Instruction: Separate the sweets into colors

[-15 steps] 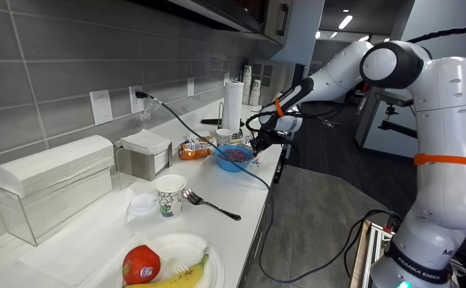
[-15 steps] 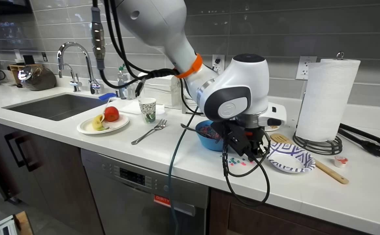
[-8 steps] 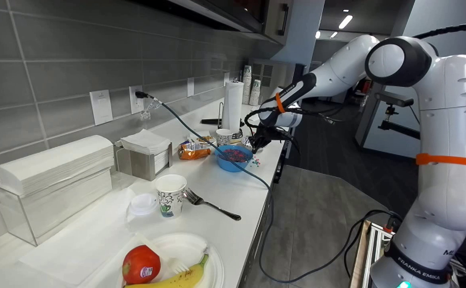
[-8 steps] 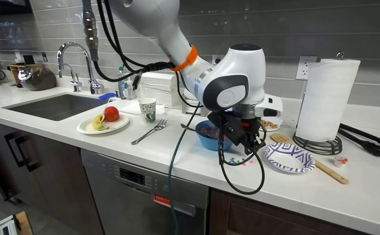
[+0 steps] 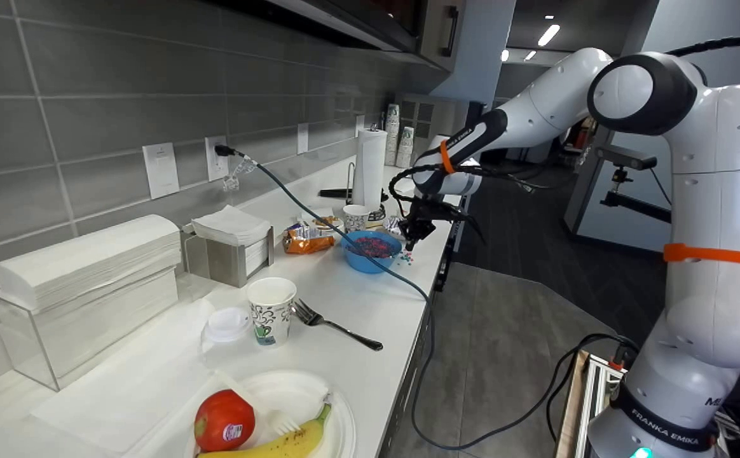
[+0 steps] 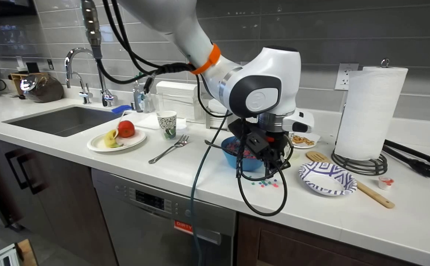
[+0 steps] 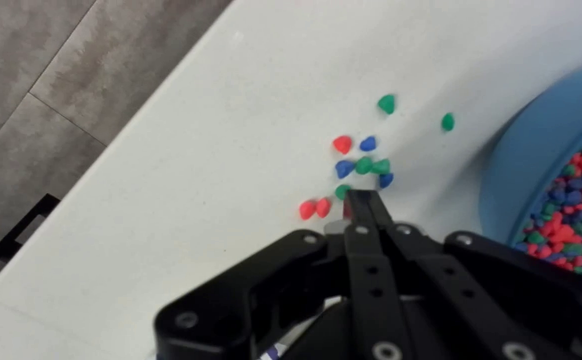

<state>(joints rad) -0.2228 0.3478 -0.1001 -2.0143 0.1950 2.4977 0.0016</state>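
1. In the wrist view the gripper (image 7: 368, 205) takes up the lower part of the frame, its two fingers pressed together right of the centre.
2. A partly hidden red sweet (image 7: 347, 211) shows at the left side of the fingertips; contact cannot be told.
3. Above and left of them, the loose sweets (image 7: 363, 165) lie mixed on the white countertop (image 7: 196, 150): two green ones apart at the top, a red and a blue below them, then a blue beside two greens, with another blue just under the right-hand one. A further green is just left of the tips, and two reds lie side by side to its lower left.
4. The blue bowl (image 7: 501, 165), cut off by the right edge of that frame, holds a jumble of red, blue and green sweets (image 7: 571, 235).
5. In both exterior views the gripper hangs over the countertop beside the blue bowl, on its right in the frame.
6. In an exterior view a utensil handle (image 6: 217, 146) sticks out over the blue bowl's left rim; farther right are a patterned bowl (image 6: 324, 181), a wooden spatula (image 6: 375, 195) and a paper towel roll (image 6: 370, 118).
7. Left of centre there are a fork (image 6: 165, 153), a paper cup (image 6: 167, 125) and a plate (image 6: 95, 145) bearing a banana (image 6: 110, 139) and a red fruit (image 6: 126, 129).
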